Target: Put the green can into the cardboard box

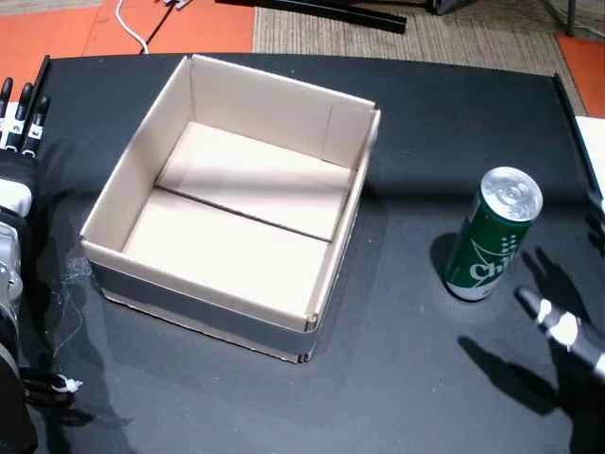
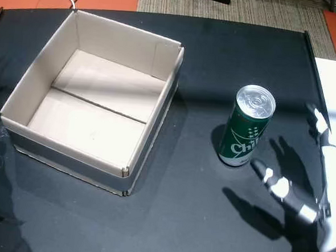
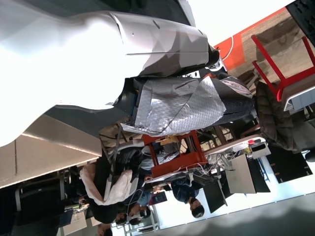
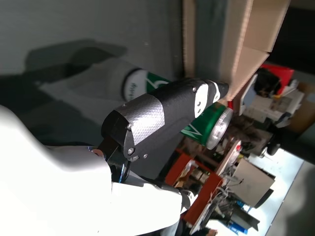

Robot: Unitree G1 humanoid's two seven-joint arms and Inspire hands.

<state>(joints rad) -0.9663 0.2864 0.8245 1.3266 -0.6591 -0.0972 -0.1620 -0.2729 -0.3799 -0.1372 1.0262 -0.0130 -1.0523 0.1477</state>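
A: On the near right edge of the worktop (image 1: 406, 378), what did you see?

B: The right robot hand (image 2: 292, 196) was there, low over the black surface. Its fingers (image 1: 553, 322) were spread apart and held nothing. One fingertip pointed toward the green can (image 1: 492, 236), close to it but not touching.

A: Did the right wrist view agree?

B: Yes. There a dark thumb (image 4: 167, 118) lay in front of the green can (image 4: 209, 125), and I saw no grip around it.

A: Where was the can exactly?

B: It stood upright on the worktop (image 2: 196, 219), to the right of the cardboard box (image 1: 123, 175), well apart from its wall. In both head views the silver top was up and the white letters faced the camera.

A: And the left side?

B: The left robot hand (image 1: 17, 142) was at the left edge, beside the cardboard box (image 2: 21, 94) and not touching it. Its dark fingers were straight and held nothing. The left wrist view showed white arm housing, part of the cardboard box and the room, with people far behind.

A: The box itself?

B: It was open on top, and its bottom flaps were bare. Beyond the worktop there was an orange floor (image 1: 57, 28) and a woven mat (image 1: 425, 33).
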